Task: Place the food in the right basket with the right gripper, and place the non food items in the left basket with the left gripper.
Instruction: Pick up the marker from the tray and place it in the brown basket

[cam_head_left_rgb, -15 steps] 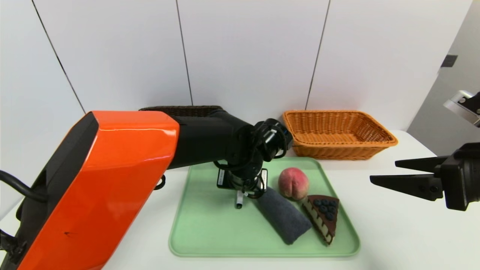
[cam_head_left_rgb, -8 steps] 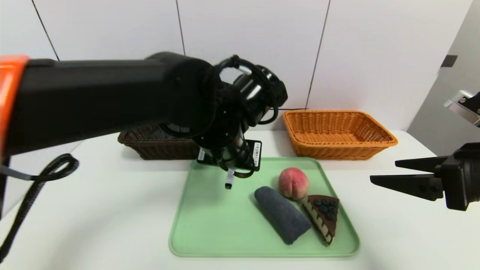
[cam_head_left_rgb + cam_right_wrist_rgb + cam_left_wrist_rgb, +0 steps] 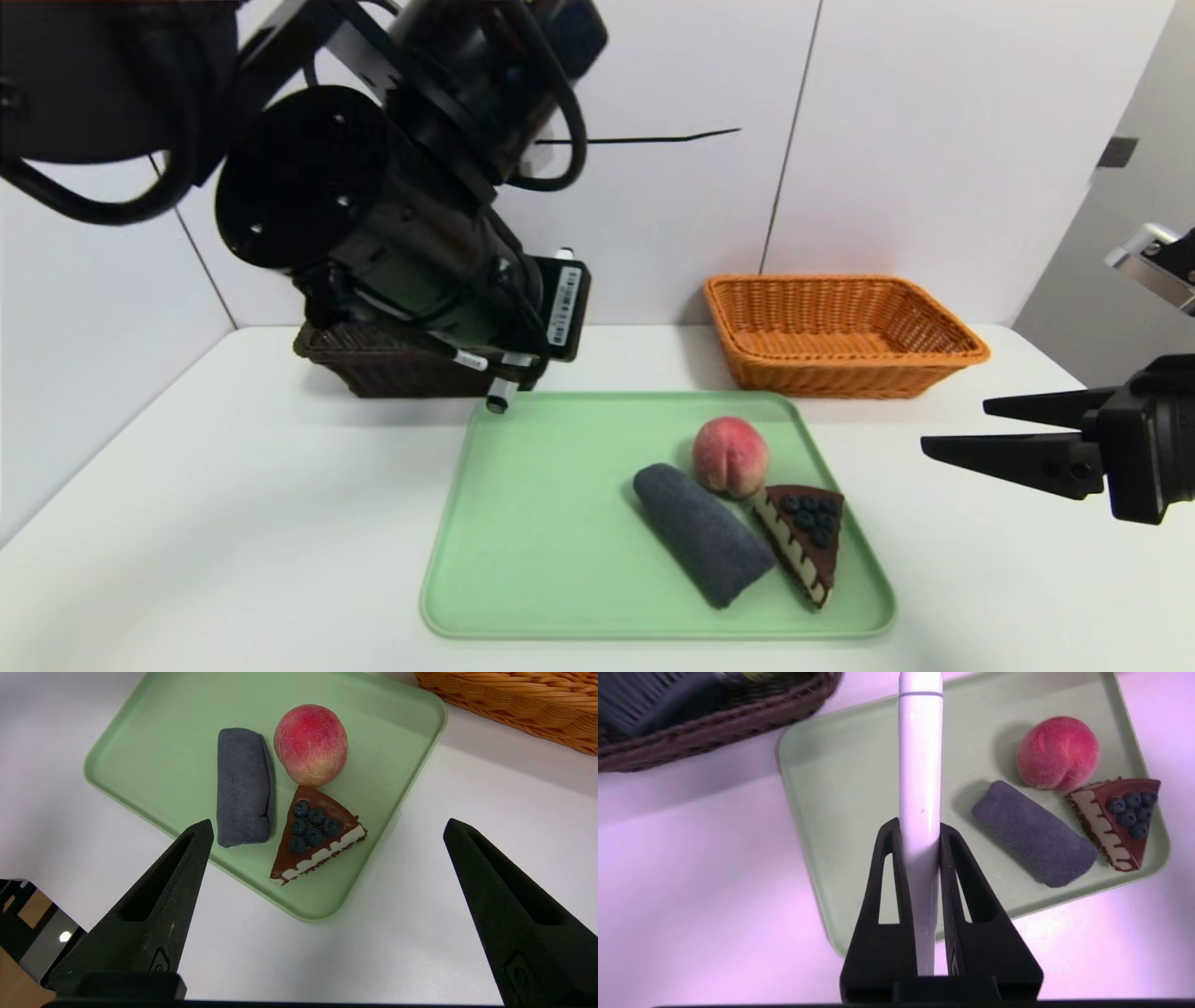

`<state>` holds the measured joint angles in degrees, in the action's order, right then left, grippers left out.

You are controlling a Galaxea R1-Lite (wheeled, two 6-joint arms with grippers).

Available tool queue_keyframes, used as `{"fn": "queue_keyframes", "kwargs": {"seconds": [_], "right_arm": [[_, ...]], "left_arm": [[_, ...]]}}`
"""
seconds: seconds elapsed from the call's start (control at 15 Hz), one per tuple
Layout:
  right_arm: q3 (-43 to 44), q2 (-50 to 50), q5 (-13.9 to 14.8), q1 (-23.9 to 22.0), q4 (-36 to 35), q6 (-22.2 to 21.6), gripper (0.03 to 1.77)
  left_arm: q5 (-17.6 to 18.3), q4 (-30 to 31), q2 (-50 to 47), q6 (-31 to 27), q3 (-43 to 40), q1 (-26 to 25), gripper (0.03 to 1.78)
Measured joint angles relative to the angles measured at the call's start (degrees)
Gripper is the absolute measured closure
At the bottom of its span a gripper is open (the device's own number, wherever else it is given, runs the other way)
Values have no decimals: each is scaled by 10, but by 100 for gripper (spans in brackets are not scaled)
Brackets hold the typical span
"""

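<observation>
White table (image 3: 233, 523) under pale wall panels, green tray (image 3: 523, 560) at centre, brown basket (image 3: 373, 369) back left, orange basket (image 3: 845, 331) back right. Left gripper (image 3: 920, 833) clamped mid-barrel on a white pen (image 3: 920, 765), raised over the tray's corner nearest the brown basket. Likely light, stiff, smooth; prone to swivel or slip. Right gripper (image 3: 327, 833) spread wide, empty, parked right of the tray. Left on the tray: peach (image 3: 731, 455), probably round and rolly; cake slice (image 3: 805, 541), better pinched across its sides; grey towel roll (image 3: 702, 534), soft, squeezable mid-length.
</observation>
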<state>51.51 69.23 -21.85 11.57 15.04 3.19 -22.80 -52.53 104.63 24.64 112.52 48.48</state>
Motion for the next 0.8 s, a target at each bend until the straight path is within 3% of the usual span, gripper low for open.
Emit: {"fn": "queue_keyframes", "kwargs": {"seconds": [0.33,0.53,0.8], "right_arm": [[0,0,0,0,0,0,10],[-1,0,-1,0,0,0,10],[-2,1,-1,0,0,0,10]], "left_arm": [[15,29,-13,-104,0,-109,159],[42,52,-7,-222,0,-179,159],[86,78,12,-425,-1,-266,159]]}}
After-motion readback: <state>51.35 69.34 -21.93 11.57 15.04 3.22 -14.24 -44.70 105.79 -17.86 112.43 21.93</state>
